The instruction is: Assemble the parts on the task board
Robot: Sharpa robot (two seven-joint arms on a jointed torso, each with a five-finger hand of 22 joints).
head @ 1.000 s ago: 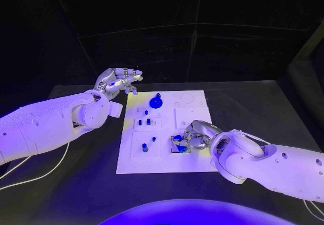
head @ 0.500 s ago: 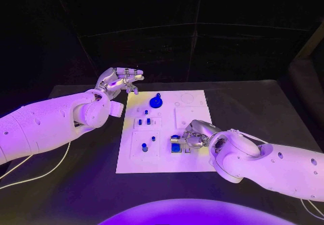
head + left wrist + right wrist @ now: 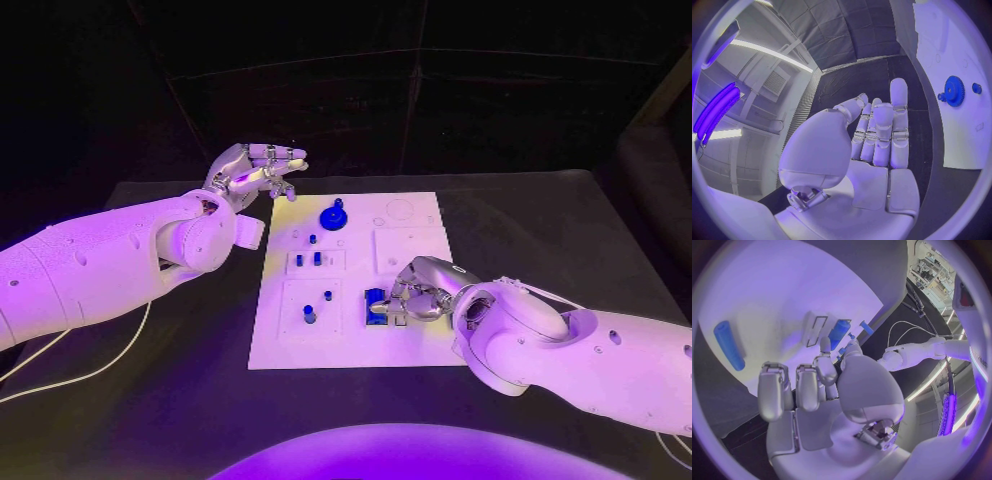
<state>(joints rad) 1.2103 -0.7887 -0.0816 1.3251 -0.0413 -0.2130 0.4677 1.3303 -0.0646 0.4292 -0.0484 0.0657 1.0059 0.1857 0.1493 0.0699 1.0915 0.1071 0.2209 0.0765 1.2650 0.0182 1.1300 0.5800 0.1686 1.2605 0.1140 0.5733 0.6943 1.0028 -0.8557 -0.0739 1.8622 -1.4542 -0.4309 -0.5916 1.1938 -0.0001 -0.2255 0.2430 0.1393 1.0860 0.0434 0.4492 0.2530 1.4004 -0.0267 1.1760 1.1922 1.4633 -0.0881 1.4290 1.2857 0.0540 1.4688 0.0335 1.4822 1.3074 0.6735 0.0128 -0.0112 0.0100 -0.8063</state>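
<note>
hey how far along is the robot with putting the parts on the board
Partly done, it seems. Several blue parts already stand in the board, including the gear at its far end. The right hand is at a blue block on the board's near side. The left hand holds nothing, off the board.

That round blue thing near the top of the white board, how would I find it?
Start at the white task board in the middle of the black table, then look to its far edge, near the left hand. The blue gear lies there, round and toothed, wider than the small blue pieces nearer the robot.
</note>
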